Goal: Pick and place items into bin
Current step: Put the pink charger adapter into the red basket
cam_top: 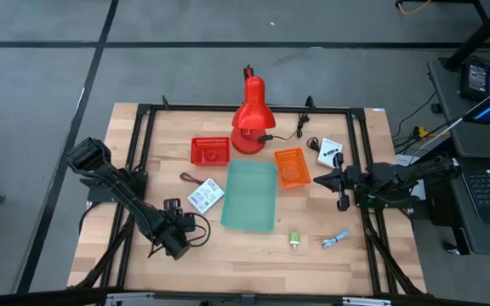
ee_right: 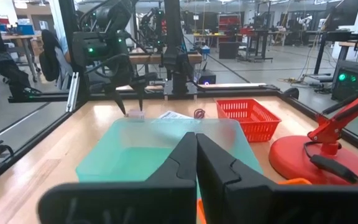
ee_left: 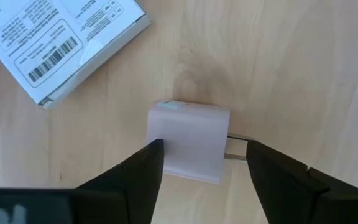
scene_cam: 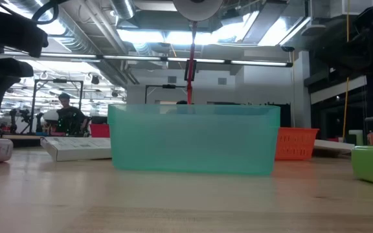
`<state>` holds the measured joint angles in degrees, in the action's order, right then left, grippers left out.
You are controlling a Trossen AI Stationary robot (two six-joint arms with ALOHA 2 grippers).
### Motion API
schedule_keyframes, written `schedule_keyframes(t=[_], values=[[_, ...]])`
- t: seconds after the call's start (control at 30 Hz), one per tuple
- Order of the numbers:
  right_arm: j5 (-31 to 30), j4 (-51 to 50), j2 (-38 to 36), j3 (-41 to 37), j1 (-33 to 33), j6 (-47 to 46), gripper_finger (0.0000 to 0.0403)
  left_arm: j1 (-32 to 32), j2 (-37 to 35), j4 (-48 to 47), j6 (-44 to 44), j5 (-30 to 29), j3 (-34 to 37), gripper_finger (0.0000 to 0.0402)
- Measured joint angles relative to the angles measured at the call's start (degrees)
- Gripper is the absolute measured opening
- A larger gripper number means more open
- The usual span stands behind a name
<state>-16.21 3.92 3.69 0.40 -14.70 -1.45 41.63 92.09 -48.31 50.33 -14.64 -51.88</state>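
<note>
A pale pink cube lies flat on the wooden table, with a metal prong sticking out of one side. My left gripper is open and points down, one finger on each side of the cube, near the table's near-left part. A white printed card lies beside it. The teal bin stands mid-table. My right gripper is shut and hovers right of the bin. A green block and a blue-white cable lie near the front. A second white packet lies far right.
A red desk lamp stands behind the bin, with a red basket to its left and an orange basket to its right. A small dark red cable lies left of the bin. Black frame rails run along the table's sides.
</note>
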Motion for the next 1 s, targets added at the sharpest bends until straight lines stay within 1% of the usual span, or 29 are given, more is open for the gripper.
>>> schedule_keyframes(t=[0.17, 0.37, 0.5, 0.6, 0.7, 0.9, 0.93, 1.0], values=[[0.0, 0.0, 0.4, 0.0, 0.0, -1.0, 0.0, 0.0, 0.0, -1.1, 0.1, 0.2, 0.0, 0.0236], [0.0, 0.0, 0.4, 0.0, 0.0, -1.4, 0.0, 0.0, -0.3, -1.8, 0.1, 1.0, 0.0, 0.0237], [0.0, 0.0, 0.4, 0.0, 0.0, -1.4, 0.0, 0.0, -0.3, -4.7, -0.1, 1.2, -2.1, 0.0237], [0.0, 0.1, 0.4, 0.0, 0.0, -1.3, 0.0, 0.0, -0.3, -7.4, -0.5, -0.3, -3.6, 0.0237], [0.0, 0.1, 0.4, 0.0, 0.0, -1.3, 0.0, 0.1, -0.3, -7.1, -0.6, -2.7, -3.8, 0.0237], [0.0, 0.0, 0.4, 0.0, 0.0, -1.2, 0.0, -0.8, -0.3, -7.3, -0.8, -1.3, -3.8, 0.0237], [0.0, 0.1, 0.4, 0.0, 0.0, -1.1, 0.0, -1.0, -0.3, -7.3, -1.7, -1.4, -3.8, 0.0237], [0.0, 0.0, 0.4, 0.0, 0.0, -1.0, 0.0, -1.0, -0.3, -7.3, -4.1, -3.5, -3.8, 0.0237]])
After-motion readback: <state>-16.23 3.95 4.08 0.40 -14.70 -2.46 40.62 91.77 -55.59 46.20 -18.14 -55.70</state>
